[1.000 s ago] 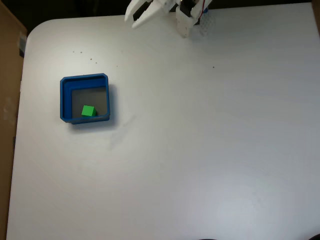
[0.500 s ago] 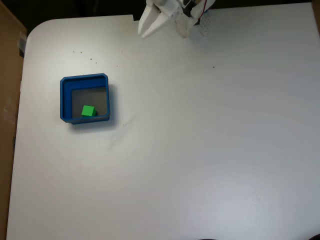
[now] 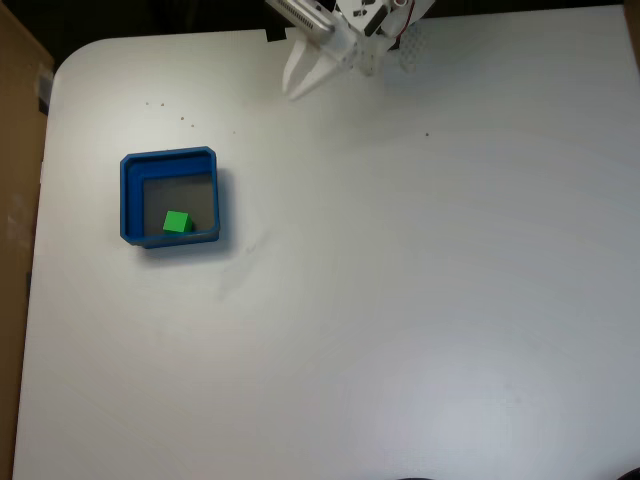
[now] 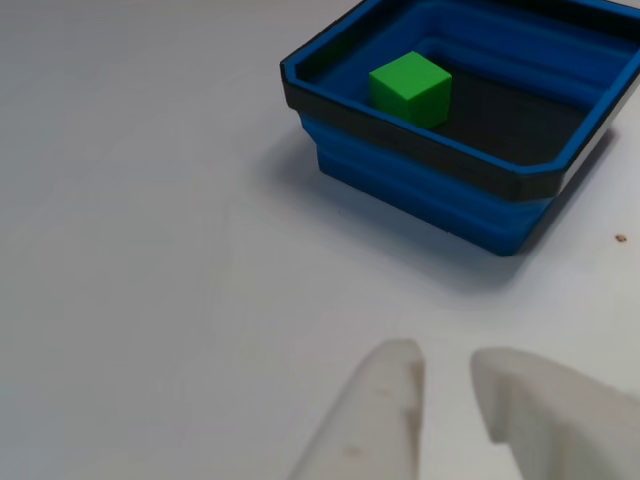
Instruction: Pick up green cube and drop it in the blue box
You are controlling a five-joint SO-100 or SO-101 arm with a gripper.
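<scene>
Far corner of the blue box (image 4: 420, 190) and base of the tool (image 4: 445, 375) beyond the other view's edges.

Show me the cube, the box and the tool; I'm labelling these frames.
cube (image 4: 408, 86), other view, top face.
box (image 3: 129, 198), fixed view, left wall.
tool (image 4: 447, 385), other view, gap between fingertips.

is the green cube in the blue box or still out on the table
In. The green cube rests on the grey floor inside the blue box, walls all around it; gripper far off.

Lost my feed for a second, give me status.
Gripper empty, fingers slightly apart, far from the box. Green cube sits inside blue box. Nothing in the way.
</scene>
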